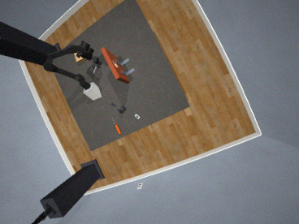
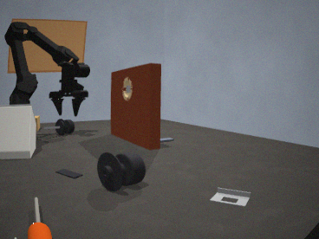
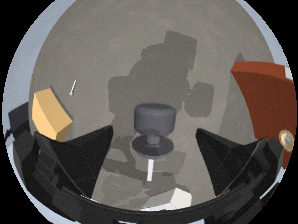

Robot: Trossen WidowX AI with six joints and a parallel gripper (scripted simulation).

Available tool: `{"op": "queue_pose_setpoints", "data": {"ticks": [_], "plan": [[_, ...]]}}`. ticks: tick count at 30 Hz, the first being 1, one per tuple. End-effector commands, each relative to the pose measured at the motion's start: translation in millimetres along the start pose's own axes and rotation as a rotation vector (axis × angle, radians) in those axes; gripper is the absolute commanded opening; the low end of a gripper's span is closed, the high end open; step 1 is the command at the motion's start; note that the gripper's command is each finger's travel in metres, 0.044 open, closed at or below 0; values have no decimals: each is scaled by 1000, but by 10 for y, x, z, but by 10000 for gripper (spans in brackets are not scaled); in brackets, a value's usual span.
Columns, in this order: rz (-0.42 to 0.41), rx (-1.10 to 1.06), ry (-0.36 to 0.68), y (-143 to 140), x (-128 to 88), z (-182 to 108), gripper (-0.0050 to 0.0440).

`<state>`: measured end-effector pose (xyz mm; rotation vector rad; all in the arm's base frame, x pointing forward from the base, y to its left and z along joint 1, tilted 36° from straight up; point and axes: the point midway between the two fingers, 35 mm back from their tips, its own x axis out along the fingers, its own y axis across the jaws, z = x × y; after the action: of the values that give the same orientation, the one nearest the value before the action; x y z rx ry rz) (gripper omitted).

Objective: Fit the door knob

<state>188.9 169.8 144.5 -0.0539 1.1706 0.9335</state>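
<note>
The dark door knob (image 2: pixel 66 126) (image 3: pixel 154 120) lies on the grey mat, its round plate and pale square spindle pointing toward the white block's side. My gripper (image 2: pixel 67 115) (image 3: pixel 156 132) is open and empty, pointing down above the knob, with a finger on either side of it in the wrist view and no contact visible. The red-brown wooden door piece (image 1: pixel 110 61) (image 2: pixel 139 108) (image 3: pixel 262 95) stands upright. The brass-coloured latch (image 2: pixel 126 89) (image 3: pixel 286 140) is set in its face, high up; its socket is too small to judge.
A white block (image 1: pixel 93 92) (image 2: pixel 16 132) and a tan block (image 1: pixel 78 58) (image 3: pixel 50 115) flank the knob. A second dark knob (image 1: pixel 122 109) (image 2: pixel 132 169), a flat dark piece (image 2: pixel 69 173), a metal plate (image 2: pixel 241 201) and an orange-handled screwdriver (image 1: pixel 118 129) lie farther off. A small screw (image 3: pixel 73 87) lies near the tan block.
</note>
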Motion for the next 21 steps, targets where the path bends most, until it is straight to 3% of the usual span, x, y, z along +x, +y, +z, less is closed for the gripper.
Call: {"op": "queue_pose_setpoints", "data": {"ticks": [1, 21], "plan": [[-3, 11, 14, -15, 108, -31, 440], [-3, 11, 14, -11, 349, -46, 440]]}}
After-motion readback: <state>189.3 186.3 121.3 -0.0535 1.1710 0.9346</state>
